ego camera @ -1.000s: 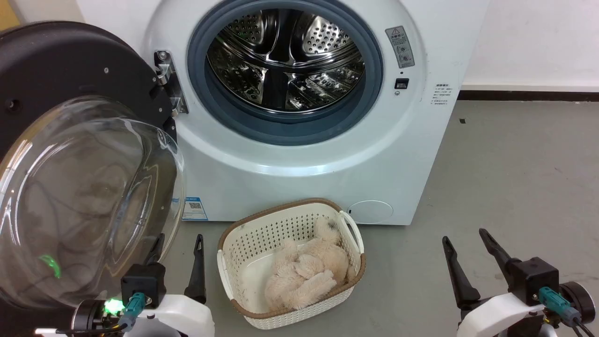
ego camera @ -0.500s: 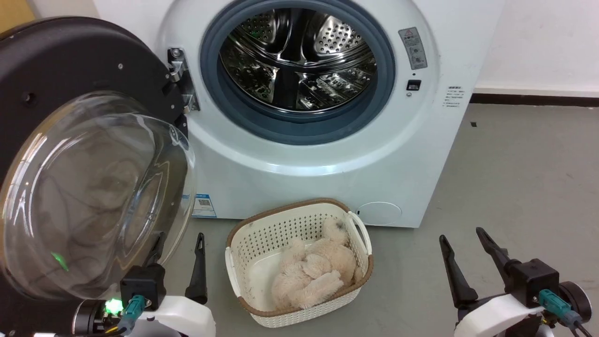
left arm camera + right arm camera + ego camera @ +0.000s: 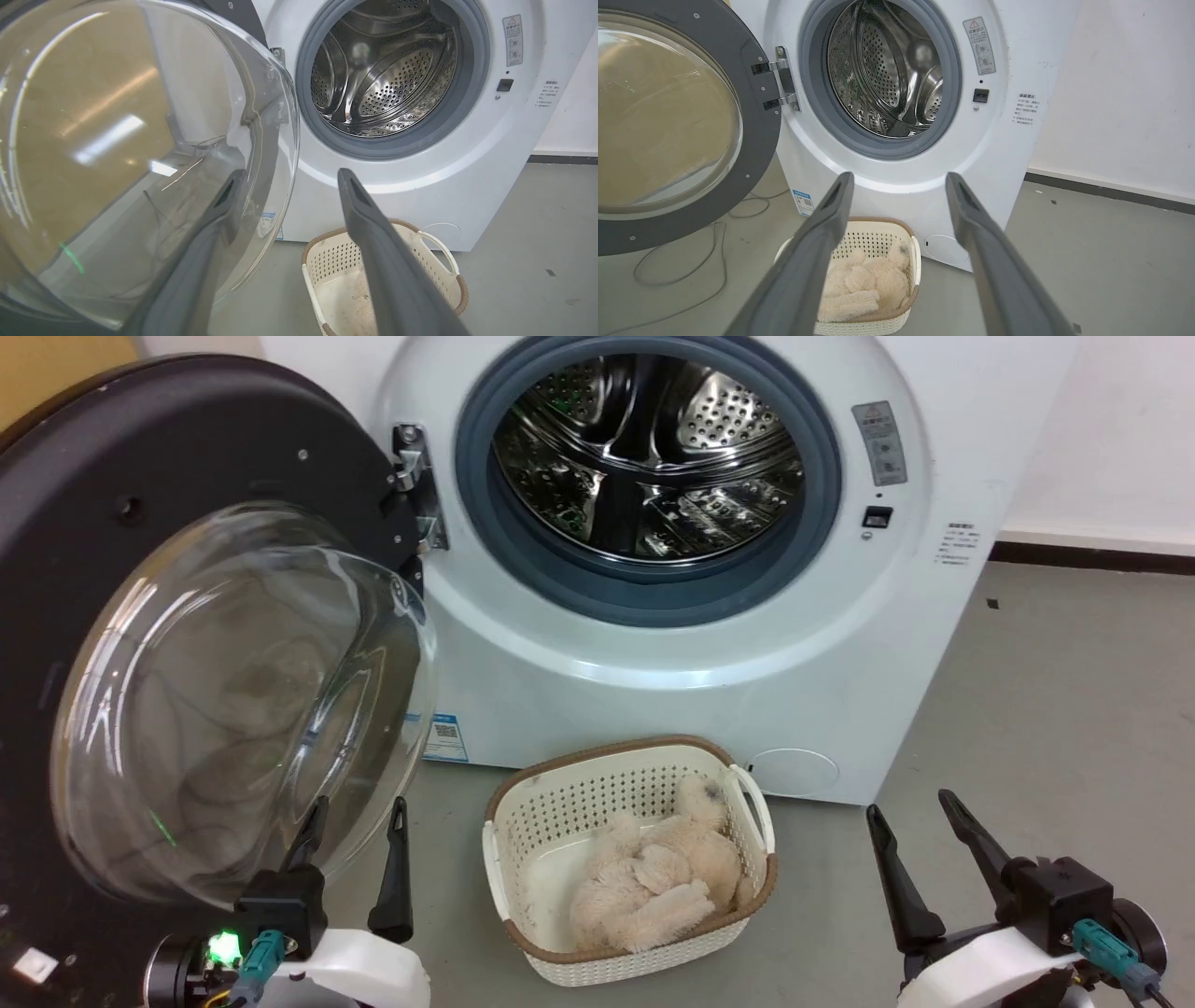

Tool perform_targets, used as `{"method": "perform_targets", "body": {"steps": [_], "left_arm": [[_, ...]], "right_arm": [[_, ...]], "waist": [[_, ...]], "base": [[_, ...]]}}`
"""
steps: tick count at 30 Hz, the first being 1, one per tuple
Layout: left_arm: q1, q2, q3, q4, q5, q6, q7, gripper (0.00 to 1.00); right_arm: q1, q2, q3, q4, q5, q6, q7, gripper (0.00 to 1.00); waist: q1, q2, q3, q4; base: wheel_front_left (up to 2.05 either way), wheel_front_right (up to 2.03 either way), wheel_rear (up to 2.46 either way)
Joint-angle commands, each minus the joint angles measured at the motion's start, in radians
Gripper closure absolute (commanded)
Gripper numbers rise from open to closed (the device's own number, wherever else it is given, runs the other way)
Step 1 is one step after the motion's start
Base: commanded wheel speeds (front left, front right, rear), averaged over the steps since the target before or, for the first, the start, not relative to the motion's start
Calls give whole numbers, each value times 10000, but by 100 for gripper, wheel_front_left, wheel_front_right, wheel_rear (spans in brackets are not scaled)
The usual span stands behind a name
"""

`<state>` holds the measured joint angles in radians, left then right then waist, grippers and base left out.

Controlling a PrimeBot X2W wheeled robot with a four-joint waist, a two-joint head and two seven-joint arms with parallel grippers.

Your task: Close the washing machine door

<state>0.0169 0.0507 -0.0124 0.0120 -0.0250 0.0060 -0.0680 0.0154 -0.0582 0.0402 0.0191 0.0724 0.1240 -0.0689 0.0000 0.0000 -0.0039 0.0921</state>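
Glass is the hazard: the washing machine door [image 3: 201,644] hangs wide open to the left of the washing machine [image 3: 672,653], on its hinge [image 3: 415,485], with its clear bowl bulging toward the robot. The left fingers [image 3: 396,868] are spread apart and hold nothing. One of them shows through the bowl's lower edge, and I cannot tell if it touches. A push on that slick curve would likely skid off, or a finger could catch under the bowl as the door swings. A weak shove may leave the latch unclicked. The right fingers [image 3: 894,877], also spread and empty, sit in front of the machine's lower right corner. The basket [image 3: 597,793] just in front of the machine seems low enough to clear the swing.

Count: one door, one machine, one hinge, one basket holding what looks like one plush toy [image 3: 653,882], and two fingers per arm.
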Motion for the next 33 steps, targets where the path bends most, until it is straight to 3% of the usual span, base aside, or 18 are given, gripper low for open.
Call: {"method": "perform_targets", "body": {"steps": [1, 33], "left_arm": [[88, -2, 10, 9, -57, -1, -104, 0], [294, -3, 146, -178, -239, 44, -772, 0]], "right_arm": [[52, -58, 43, 20, 83, 19, -96, 0], [5, -251, 664, 312, 839, 36, -764, 0]], "waist": [[0, 0, -11, 76], [0, 0, -100, 1891]], "base": [[0, 0, 0], [0, 0, 0]]}}
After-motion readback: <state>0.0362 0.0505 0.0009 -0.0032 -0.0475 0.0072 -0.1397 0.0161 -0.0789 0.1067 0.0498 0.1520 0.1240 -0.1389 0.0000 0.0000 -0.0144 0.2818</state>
